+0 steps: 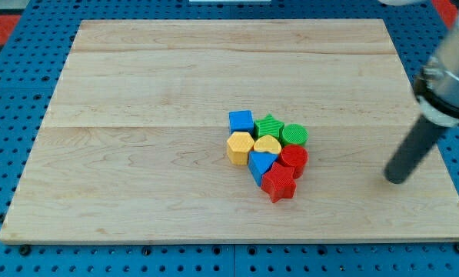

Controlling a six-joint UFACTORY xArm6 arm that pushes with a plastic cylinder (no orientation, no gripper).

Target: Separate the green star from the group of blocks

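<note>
Tight cluster of eight small coloured plastic blocks, sitting a little right of centre on the pale wooden board (137, 92), itself laid over a blue perforated pegboard base (14, 92).

Green star-shaped block (269, 126) placed in the cluster's top row, wedged between the blue cube (241, 121) on the view's left and the green round cylinder (295, 135) on the view's right, seemingly touching both. Directly below the star, and pressed against it, the yellow heart-shaped block (267, 144). Yellow hexagonal block (240, 146) lodged at the cluster's left edge, just under the blue cube. Lower down, a blue block of roughly triangular shape (259, 165), partly hidden by its neighbours. Red round cylinder (294, 159) set beneath the green cylinder, and red star-shaped block (278, 184) at the cluster's bottom. No gap visible between any of the blocks; green star not yet apart from the group.

Dark straight rod reaching down from the view's upper right, tilted, with my tip (395, 179) moving over the board's right side. Tip well apart from every block, to the view's right of the red cylinder and red star, at about the height of the cluster's lower edge. No jaws to spread or press: just a plain rod end, touching none of the blocks.
</note>
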